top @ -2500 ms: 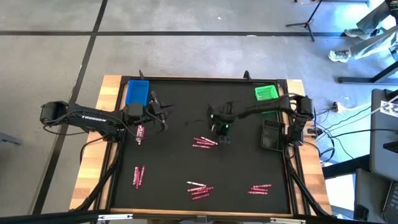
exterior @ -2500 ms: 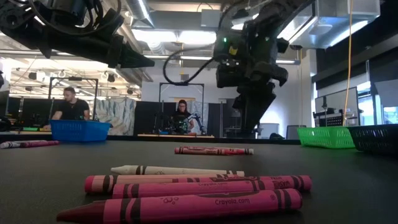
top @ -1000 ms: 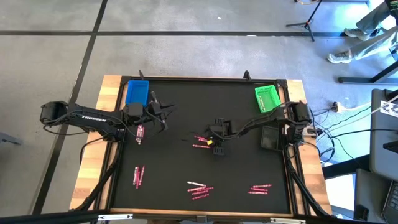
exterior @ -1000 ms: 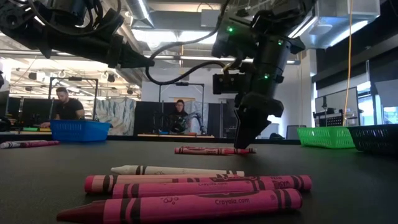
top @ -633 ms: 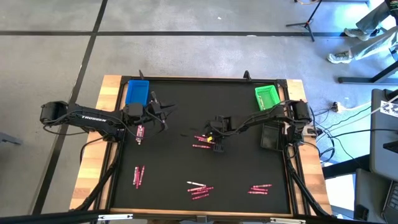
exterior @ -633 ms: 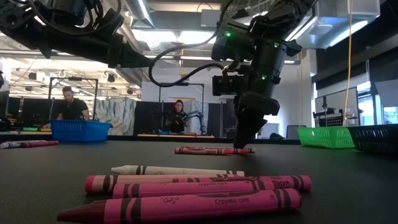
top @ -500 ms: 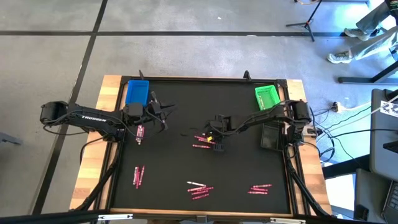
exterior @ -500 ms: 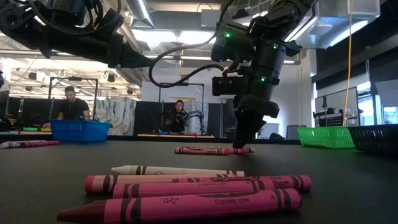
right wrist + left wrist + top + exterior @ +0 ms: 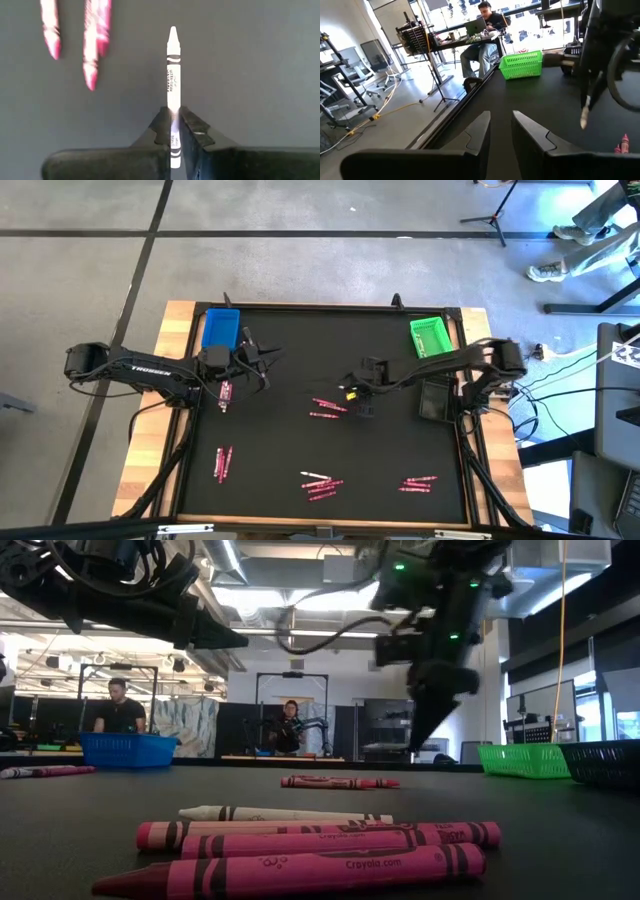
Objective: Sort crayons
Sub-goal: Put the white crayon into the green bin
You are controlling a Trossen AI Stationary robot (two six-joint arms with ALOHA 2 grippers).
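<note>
right gripper (image 9: 174, 131) clamped on slim white crayon (image 9: 173, 75), plain only from its wrist | left gripper (image 9: 501, 131) empty, jaws parted | pink crayons (image 9: 310, 840) paper-wrapped

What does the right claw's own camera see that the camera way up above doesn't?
Only the right wrist view shows the right claw shut on a white crayon, label readable, above the black mat. Only the high view shows the whole table, the blue tray, green tray, the waiting left claw and other crayon piles. Both show pink crayons near the right claw.
</note>
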